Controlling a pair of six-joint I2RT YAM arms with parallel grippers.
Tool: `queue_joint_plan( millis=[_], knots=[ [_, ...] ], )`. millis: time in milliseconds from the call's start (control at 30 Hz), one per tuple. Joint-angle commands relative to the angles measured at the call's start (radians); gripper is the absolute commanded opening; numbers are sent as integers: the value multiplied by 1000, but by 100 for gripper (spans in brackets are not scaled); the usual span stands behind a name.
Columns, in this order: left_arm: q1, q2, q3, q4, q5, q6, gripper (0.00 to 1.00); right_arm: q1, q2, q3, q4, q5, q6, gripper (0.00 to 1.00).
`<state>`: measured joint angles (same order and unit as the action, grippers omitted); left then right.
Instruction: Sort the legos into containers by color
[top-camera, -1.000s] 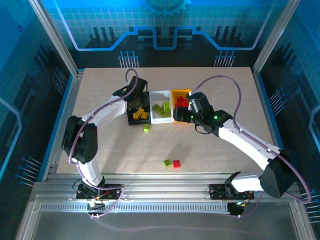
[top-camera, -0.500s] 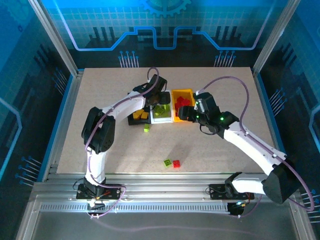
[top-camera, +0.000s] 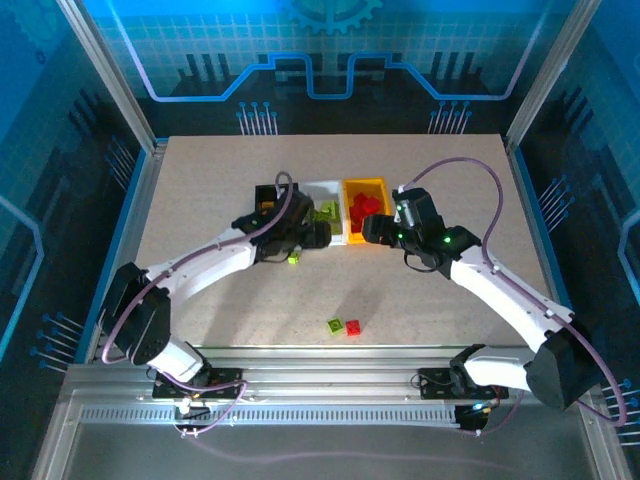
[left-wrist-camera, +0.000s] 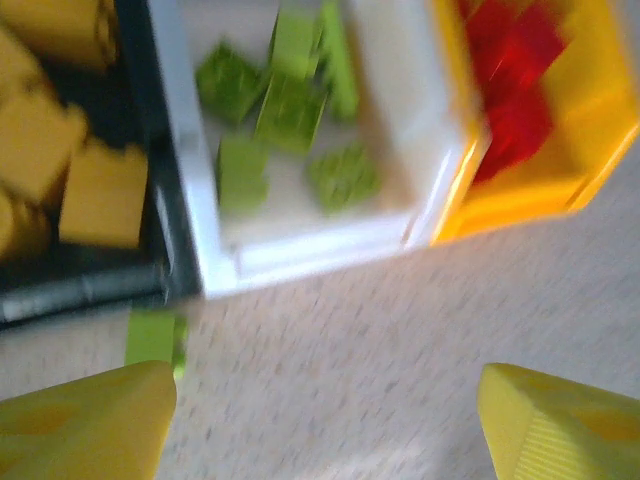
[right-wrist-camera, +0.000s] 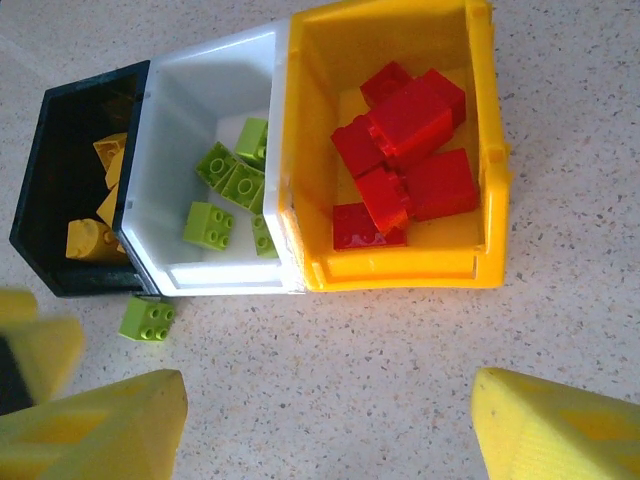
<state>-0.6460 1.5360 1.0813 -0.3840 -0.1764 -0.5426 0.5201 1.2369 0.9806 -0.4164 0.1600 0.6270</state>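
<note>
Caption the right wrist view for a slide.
Open right gripper near sorted bins; one green brick lies loose by the black bin.

Speckled beige tabletop (top-camera: 200, 190), blue backdrop (top-camera: 450, 40)

The left end effector (left-wrist-camera: 325, 420) is drawn back from above the black bin (right-wrist-camera: 70, 150), and then the white bin (right-wrist-camera: 200, 100), to their near side. It is now held over bare tabletop (right-wrist-camera: 380, 350), just beside a loose lime green lego (right-wrist-camera: 147, 319). Its jaws, nearly closed a second ago, are spread wide. The right end effector (right-wrist-camera: 330, 420) is shifted slightly rightward.
</note>
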Motion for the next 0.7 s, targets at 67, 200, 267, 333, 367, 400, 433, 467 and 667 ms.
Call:
queue_joint_plan(
  millis=[67, 200, 267, 333, 367, 400, 433, 467, 667],
  knots=[
    [-41, 53, -138, 47, -46, -35, 69, -16, 15, -8, 33, -22, 26, 76],
    [-38, 124, -152, 71, -146, -34, 65, -17, 7, -2, 25, -20, 27, 76],
    [-25, 160, -146, 80, -188, -34, 64, -18, -2, 2, 16, -12, 25, 76],
    [1, 185, -142, 95, -195, -39, 63, -19, -12, 2, 12, -10, 22, 76],
    [14, 196, -144, 112, -200, -37, 63, -19, -18, 1, 10, -7, 22, 76],
    [24, 205, -143, 124, -206, -35, 63, -20, -20, 0, 10, -8, 20, 76],
    [34, 220, -137, 140, -208, -28, 62, -21, -24, -2, 8, -6, 21, 76],
    [41, 239, -127, 150, -218, -21, 61, -22, -24, -2, 8, -6, 20, 76],
    [44, 300, -85, 201, -234, 19, 52, -25, -29, -4, 5, -10, 25, 76]
  ],
)
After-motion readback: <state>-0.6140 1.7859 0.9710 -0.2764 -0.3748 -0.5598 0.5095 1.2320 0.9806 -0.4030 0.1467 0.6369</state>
